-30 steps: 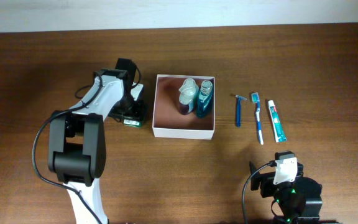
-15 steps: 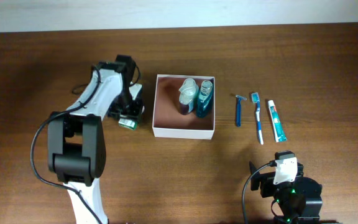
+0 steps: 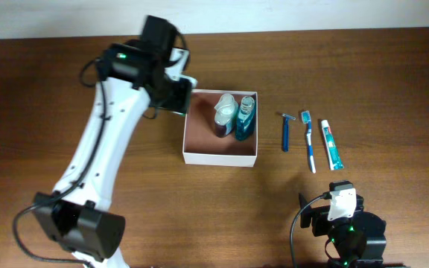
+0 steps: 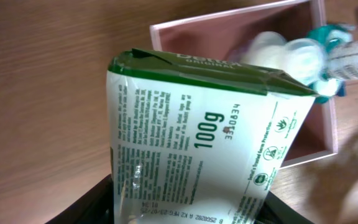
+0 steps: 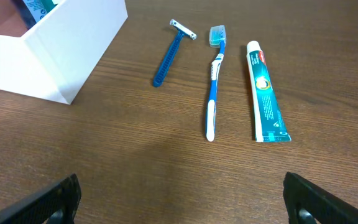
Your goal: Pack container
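The container (image 3: 220, 155) is a square white box with a pinkish-tan inside; it also shows in the left wrist view (image 4: 328, 130) and the right wrist view (image 5: 73, 43). Two bottles (image 3: 237, 115) stand in its far right part. My left gripper (image 3: 176, 93) is raised over the container's far left corner and is shut on a green-and-white carton (image 4: 204, 143). A blue razor (image 3: 285, 132), a toothbrush (image 3: 310, 141) and a toothpaste tube (image 3: 331, 144) lie on the table to the container's right. My right gripper (image 5: 182, 199) is open and empty near the front edge.
The wooden table (image 3: 393, 82) runs to a pale wall at the back. The right arm's base (image 3: 345, 223) sits at the front right. The left arm's base (image 3: 80, 231) sits at the front left.
My left gripper has lifted the carton off the table left of the container and carried it up and right to the container's far left corner. The right arm has not moved.
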Robot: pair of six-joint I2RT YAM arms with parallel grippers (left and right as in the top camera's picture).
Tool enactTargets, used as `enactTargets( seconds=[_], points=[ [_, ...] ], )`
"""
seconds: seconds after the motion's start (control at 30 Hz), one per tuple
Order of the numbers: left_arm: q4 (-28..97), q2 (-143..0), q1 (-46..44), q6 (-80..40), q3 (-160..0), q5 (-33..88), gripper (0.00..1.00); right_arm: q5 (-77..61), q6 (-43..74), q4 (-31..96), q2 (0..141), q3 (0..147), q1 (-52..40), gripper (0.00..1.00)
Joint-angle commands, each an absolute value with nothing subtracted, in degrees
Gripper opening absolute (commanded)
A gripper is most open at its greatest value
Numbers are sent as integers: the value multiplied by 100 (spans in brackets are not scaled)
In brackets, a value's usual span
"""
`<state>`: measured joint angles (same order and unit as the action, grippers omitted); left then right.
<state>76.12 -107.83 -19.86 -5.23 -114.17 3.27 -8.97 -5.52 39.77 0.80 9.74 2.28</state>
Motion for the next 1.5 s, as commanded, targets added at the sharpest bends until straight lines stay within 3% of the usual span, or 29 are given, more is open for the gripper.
enactTargets(
  seconds=[0.0, 0.37, 0.5, 0.53, 0.63, 0.77, 1.1, 1.47],
  points=[
    [7363, -11203, -2121, -1120, -11330, 322, 27, -926, -506, 3966, 43, 943, 270, 99],
    [6945, -12348, -2290, -1673, -11330, 325, 28, -928, -506, 3966, 43, 943, 270, 99],
    [6904, -12608, -2300, -1671, -11330, 349, 44, -928, -506, 3966, 43, 941, 270, 99],
    [6897, -12643, -2300, -1675, -11330, 377, 56, -926, -506, 3964, 43, 943, 270, 99],
    [6947, -12604, -2296, -1673, -11365, 425, 68, -926, -506, 3964, 43, 943, 270, 99],
    [7426, -12468, -2189, -1671, -11697, 427, 99, -928, -506, 3966, 43, 943, 270, 99],
    [8938, -11500, -1503, -1514, -12503, -283, 99, -926, -506, 3964, 43, 943, 270, 99],
    [9671, -9730, -1194, -1295, -12497, -1245, 99, -928, -506, 3964, 43, 943, 270, 99]
  ],
)
